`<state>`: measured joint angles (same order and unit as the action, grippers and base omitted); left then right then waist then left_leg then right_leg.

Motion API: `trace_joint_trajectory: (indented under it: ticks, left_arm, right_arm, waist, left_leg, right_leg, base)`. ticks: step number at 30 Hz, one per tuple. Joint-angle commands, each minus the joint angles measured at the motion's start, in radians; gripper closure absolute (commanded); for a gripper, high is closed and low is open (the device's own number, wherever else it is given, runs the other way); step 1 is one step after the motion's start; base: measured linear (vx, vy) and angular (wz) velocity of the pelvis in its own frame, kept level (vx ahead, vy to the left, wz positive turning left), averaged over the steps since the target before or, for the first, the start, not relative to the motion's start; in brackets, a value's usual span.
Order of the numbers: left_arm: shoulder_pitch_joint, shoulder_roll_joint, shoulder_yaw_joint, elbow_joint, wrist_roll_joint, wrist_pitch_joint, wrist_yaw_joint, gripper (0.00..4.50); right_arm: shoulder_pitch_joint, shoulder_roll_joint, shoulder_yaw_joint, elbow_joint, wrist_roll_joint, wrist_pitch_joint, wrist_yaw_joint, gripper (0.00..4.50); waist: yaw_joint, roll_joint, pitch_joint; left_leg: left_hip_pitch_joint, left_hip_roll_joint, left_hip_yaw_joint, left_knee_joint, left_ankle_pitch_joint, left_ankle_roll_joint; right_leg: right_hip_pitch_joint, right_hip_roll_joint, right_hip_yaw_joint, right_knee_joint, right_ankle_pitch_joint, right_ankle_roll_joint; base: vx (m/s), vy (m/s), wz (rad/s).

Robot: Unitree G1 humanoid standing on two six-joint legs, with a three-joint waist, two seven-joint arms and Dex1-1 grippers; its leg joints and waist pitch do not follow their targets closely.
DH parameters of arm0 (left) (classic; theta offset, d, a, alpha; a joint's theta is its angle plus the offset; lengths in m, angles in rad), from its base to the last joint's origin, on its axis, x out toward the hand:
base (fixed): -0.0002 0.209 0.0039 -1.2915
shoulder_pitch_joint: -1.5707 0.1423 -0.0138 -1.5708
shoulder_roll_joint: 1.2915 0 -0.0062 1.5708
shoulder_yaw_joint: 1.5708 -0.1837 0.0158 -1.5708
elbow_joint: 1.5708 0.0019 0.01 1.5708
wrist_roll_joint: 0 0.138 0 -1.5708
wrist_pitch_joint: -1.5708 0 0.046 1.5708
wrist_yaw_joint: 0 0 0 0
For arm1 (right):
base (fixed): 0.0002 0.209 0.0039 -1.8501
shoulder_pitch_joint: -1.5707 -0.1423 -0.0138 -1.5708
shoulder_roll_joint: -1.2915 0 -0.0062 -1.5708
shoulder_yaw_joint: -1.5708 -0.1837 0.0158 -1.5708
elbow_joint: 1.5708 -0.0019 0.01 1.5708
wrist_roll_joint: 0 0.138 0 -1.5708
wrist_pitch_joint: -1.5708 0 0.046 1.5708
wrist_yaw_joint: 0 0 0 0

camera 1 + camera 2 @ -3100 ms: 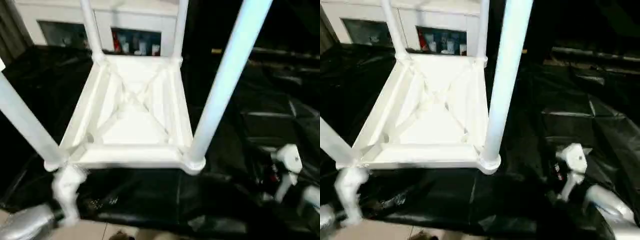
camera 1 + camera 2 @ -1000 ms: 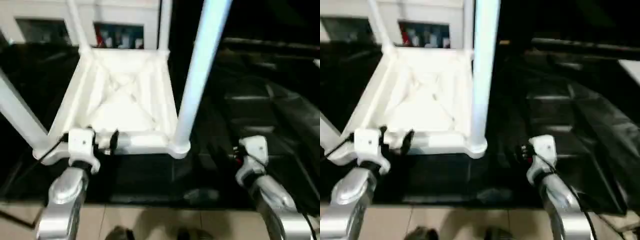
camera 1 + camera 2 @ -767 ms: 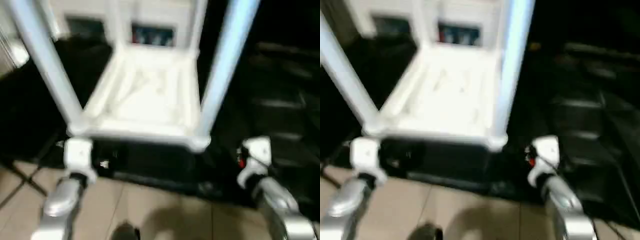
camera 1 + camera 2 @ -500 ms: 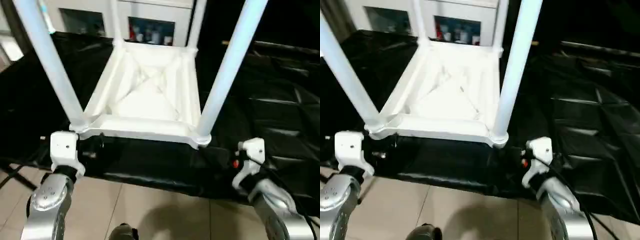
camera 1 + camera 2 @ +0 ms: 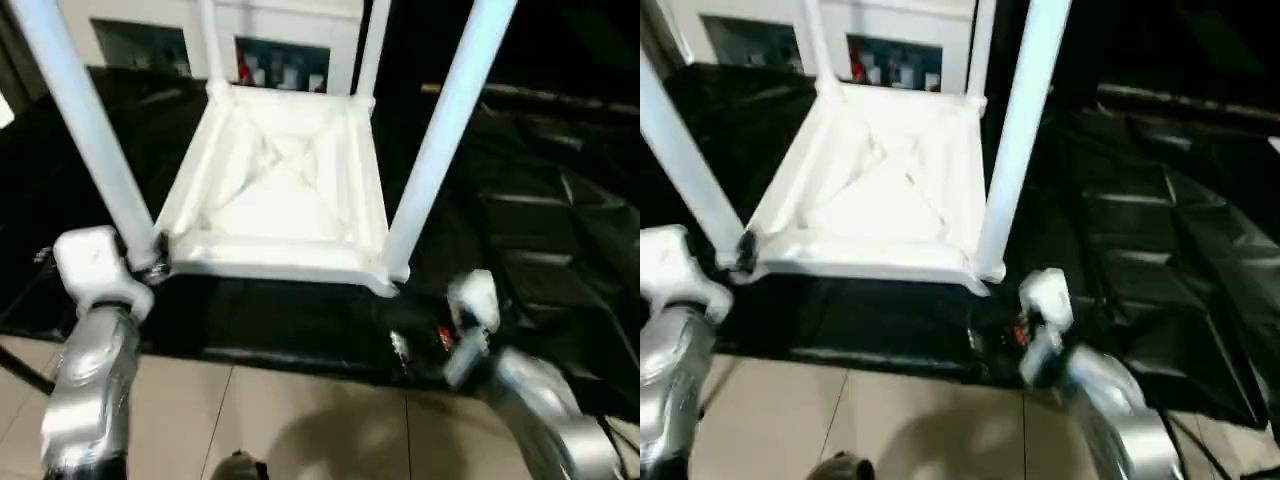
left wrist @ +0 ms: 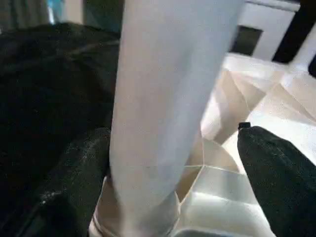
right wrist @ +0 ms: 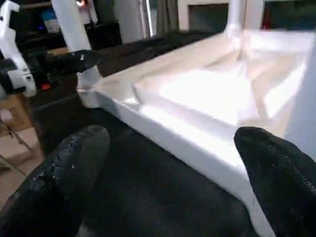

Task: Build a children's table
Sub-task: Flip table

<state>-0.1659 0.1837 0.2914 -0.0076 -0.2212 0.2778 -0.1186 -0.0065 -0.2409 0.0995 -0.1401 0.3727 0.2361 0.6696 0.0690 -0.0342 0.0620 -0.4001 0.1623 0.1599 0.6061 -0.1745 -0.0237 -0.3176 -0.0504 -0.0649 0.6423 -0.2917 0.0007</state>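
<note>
Standing on one tabletop [image 5: 275,200] — four legs [image 5: 440,130] (upside down), two grippers [image 6: 168,163] apart.

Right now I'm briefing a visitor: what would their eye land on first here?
The upside-down white tabletop on the black-draped work table, its four tube legs standing up from the corner sockets. Next, the left claw, open around the base of the near-left leg, and the open right claw short of the near rim.

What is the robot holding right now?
Nothing. The left tool is open with the near-left leg between its fingers, not squeezed. The right tool is open too, beside the tabletop.
</note>
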Motion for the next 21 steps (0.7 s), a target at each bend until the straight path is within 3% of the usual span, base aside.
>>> trace_joint_trajectory:
  ticks: [1, 5, 8, 10, 12, 14, 17, 21]
  left_arm:
    - [-0.023, 0.015, -0.013, 0.066, 0.002, 0.010, -0.031, 0.06]
    - [-0.063, 0.032, -0.009, 0.138, 0.033, 0.021, 0.004, 0.34]
    - [-0.082, 0.031, -0.003, 0.150, 0.041, 0.016, 0.040, 0.70]
    - [-0.082, 0.029, -0.005, 0.148, 0.040, 0.016, 0.040, 0.79]
    - [-0.088, 0.025, -0.004, 0.162, 0.030, 0.007, 0.034, 0.90]
    - [-0.094, 0.023, -0.003, 0.174, 0.027, 0.003, 0.033, 1.11]
    - [-0.114, 0.016, 0.001, 0.204, 0.021, 0.006, 0.040, 1.36]
    - [-0.129, -0.002, 0.005, 0.211, -0.007, 0.018, 0.036, 1.62]
  right_arm:
    - [-0.018, 0.005, 0.006, 0.043, -0.029, -0.002, -0.021, 0.00]
    - [-0.053, 0.018, 0.024, 0.063, -0.020, 0.003, 0.004, 0.00]
    - [-0.086, 0.025, 0.047, 0.101, -0.029, -0.016, 0.035, 0.00]
    - [-0.094, 0.026, 0.051, 0.111, -0.026, -0.019, 0.045, 0.00]
    - [-0.105, 0.025, 0.059, 0.127, -0.034, -0.029, 0.053, 0.00]
    - [-0.113, 0.026, 0.063, 0.135, -0.038, -0.032, 0.055, 0.00]
    - [-0.132, 0.029, 0.064, 0.155, -0.042, -0.040, 0.057, 0.00]
    - [-0.144, 0.034, 0.063, 0.172, -0.043, -0.049, 0.064, 0.00]
  waist:
    - [0.003, 0.013, -0.054]
    - [0.009, 0.005, -0.065]
    - [0.015, -0.005, -0.068]
    - [0.020, -0.002, -0.065]
    - [0.024, -0.010, -0.063]
    - [0.025, -0.011, -0.061]
    - [0.026, -0.010, -0.060]
    - [0.028, -0.007, -0.060]
  left_leg:
    - [0.034, 0.084, -0.039, -0.090, -0.177, 0.000]
    - [0.030, 0.085, -0.036, -0.084, -0.119, 0.038]
    - [0.030, 0.086, -0.034, -0.081, -0.110, 0.053]
    - [0.032, 0.090, -0.032, -0.084, -0.136, 0.048]
    - [0.034, 0.090, -0.029, -0.087, -0.166, 0.034]
    - [0.034, 0.089, -0.028, -0.089, -0.179, 0.028]
    - [0.035, 0.091, -0.029, -0.095, -0.216, -0.001]
    - [0.037, 0.092, -0.030, -0.098, -0.242, -0.021]
  right_leg:
    - [-0.001, -0.109, 0.059, -0.080, 0.077, -0.181]
    - [0.007, -0.113, 0.056, -0.068, 0.215, -0.174]
    - [0.007, -0.113, 0.053, -0.066, 0.241, -0.179]
    - [0.003, -0.115, 0.054, -0.067, 0.211, -0.185]
    - [0.001, -0.116, 0.055, -0.070, 0.164, -0.191]
    - [0.000, -0.117, 0.057, -0.075, 0.133, -0.189]
    - [-0.003, -0.117, 0.058, -0.079, 0.064, -0.178]
    - [-0.006, -0.119, 0.059, -0.083, 0.039, -0.176]
  base:
    - [0.000, 0.000, 0.00]
    - [0.000, 0.000, 0.00]
    - [0.000, 0.000, 0.00]
    - [0.000, 0.000, 0.00]
    - [0.000, 0.000, 0.00]
    - [0.000, 0.000, 0.00]
    - [0.000, 0.000, 0.00]
    - [0.000, 0.000, 0.00]
